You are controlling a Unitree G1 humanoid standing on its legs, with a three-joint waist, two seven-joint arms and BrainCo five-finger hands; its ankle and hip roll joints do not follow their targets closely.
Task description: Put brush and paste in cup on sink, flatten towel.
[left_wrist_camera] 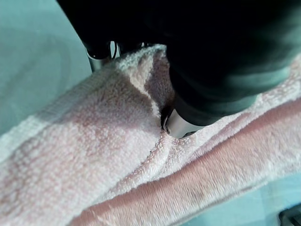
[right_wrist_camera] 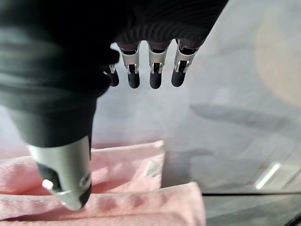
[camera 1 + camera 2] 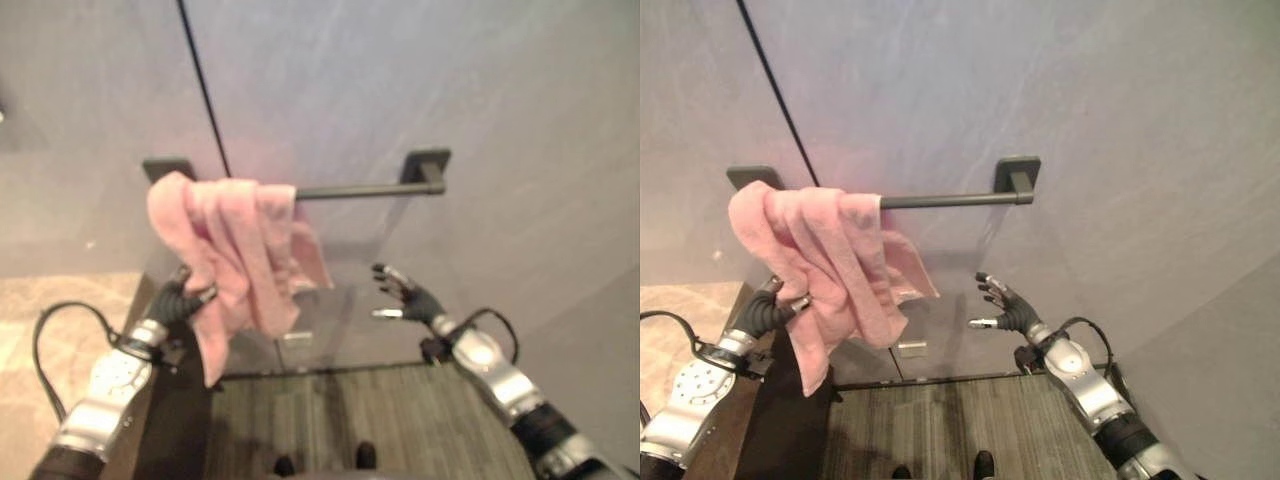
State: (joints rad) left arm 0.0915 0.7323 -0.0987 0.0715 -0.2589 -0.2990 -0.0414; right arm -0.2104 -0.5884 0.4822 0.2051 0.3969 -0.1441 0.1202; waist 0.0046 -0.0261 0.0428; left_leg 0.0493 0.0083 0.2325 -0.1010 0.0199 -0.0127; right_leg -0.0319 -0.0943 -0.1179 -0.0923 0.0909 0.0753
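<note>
Eye views: pink towel [image 3: 232, 250] hangs bunched over left end of dark wall rail [image 3: 360, 189]. Left hand [image 3: 180, 300] raised, fingers pinching towel's left side. Right hand [image 3: 408, 296] raised apart from towel, fingers spread.
Left wrist view: fingers buried in towel folds.
Right wrist view: fingers straight, towel past thumb.

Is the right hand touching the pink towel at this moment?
Apart. In the right eye view the right hand hangs open with bare wall between it and the pink towel bunched on the rail.
</note>
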